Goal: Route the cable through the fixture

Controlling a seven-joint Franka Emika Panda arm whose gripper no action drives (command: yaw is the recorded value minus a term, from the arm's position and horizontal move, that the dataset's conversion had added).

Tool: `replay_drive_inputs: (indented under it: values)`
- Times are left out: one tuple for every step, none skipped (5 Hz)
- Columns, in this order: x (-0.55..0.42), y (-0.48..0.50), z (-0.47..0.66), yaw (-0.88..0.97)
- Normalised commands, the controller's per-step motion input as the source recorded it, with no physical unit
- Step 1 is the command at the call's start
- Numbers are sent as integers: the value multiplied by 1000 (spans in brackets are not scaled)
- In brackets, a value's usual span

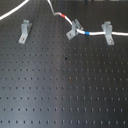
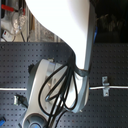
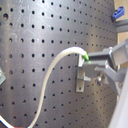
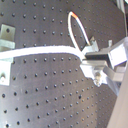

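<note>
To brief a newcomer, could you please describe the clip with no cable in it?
In the first exterior view, three grey clips stand in a row across the far part of the black perforated board. The fixture is the first exterior view's leftmost; it alone stands clear of the cable, which threads the other two clips.

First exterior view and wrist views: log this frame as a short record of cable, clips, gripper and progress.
cable: white cable, red and blue bands showing in the first exterior view
threaded: middle clip and right clip both carry the cable
fixture: fixture, at the first exterior view's left, no cable in it
gripper: gripper closed on the cable beside its green band, first wrist view
surface: black perforated board
progress: routing through the fixture not yet done
</note>
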Motion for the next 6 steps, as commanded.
replay_drive_inputs:
  values:
    - [-23, -20, 0, 0]
    - [-204, -159, 35, -706]
    - [-269, -12, 174, -857]
    - [-371, 23, 314, -726]
    - [-335, -2, 340, -754]
    - [-237, 135, 295, -725]
